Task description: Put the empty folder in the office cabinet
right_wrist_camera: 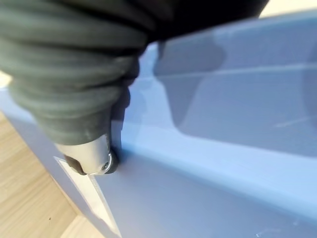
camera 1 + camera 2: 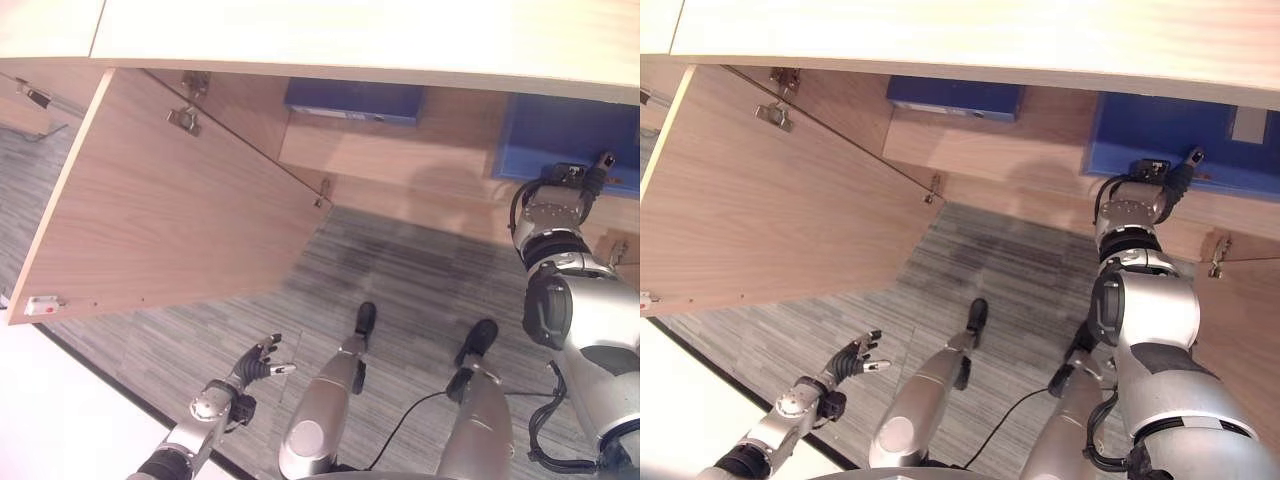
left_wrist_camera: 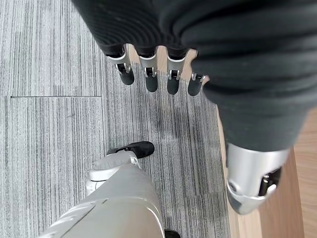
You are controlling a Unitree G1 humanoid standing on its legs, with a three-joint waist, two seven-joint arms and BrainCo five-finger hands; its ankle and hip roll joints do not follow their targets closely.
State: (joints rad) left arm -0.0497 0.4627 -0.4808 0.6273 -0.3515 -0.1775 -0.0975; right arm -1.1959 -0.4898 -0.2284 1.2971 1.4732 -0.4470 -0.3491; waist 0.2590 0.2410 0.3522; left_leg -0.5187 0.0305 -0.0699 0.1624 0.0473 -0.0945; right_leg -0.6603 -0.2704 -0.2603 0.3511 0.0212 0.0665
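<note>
Right hand (image 2: 1155, 190) touches folder (image 2: 1180, 140) inside cabinet (image 2: 970, 150).

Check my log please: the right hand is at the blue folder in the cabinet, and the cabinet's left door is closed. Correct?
Not quite. The left door stands open, as the left eye view shows. The right hand is indeed at the blue folder in the cabinet.

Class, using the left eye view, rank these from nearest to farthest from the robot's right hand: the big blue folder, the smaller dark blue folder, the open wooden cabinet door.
1. Big blue folder, at the right hand.
2. Smaller dark blue folder, left end of cabinet.
3. Open wooden cabinet door, far left.
</note>
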